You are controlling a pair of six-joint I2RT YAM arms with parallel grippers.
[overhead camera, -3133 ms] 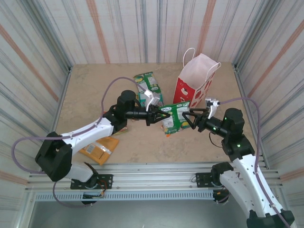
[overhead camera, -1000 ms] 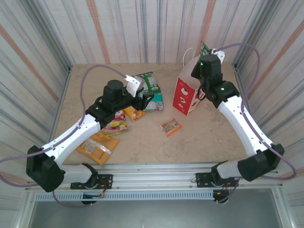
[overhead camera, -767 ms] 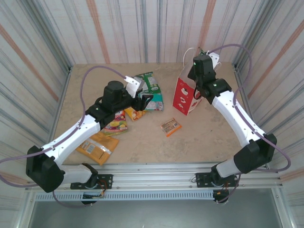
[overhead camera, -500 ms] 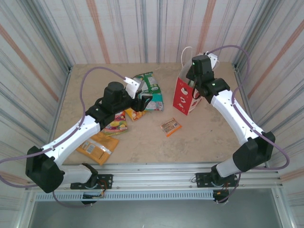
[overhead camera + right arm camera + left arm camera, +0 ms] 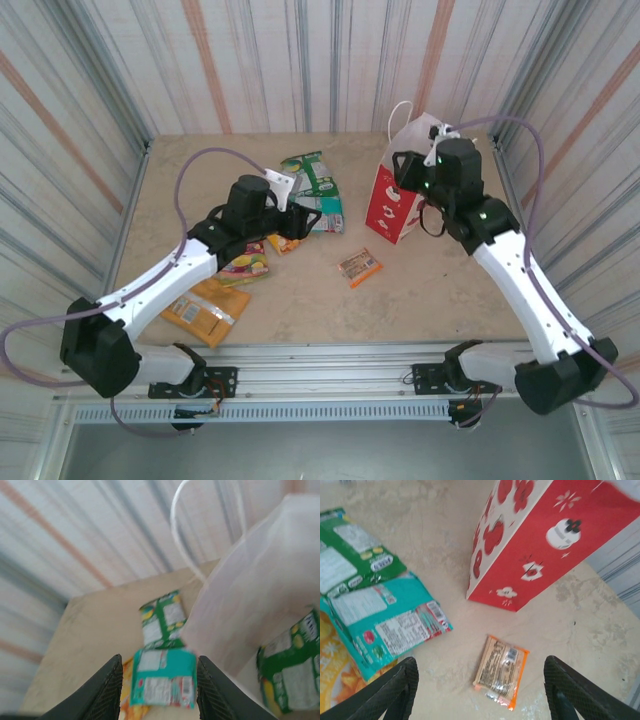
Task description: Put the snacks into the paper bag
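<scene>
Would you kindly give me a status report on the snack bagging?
Left hand open, empty, near the teal packet. Right hand open, empty, at the paper bag mouth. One green packet inside. Nothing in the way.

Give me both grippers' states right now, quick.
Left gripper: open, holding nothing.
Right gripper: open, holding nothing, beside the paper bag.

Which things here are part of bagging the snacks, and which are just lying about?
Job: paper bag; bagged green packet; loose green packet; teal packet; yellow-orange bag; candy bag; orange pouch; small bar.
Just there: striped walls; metal rail; arm cables.
</scene>
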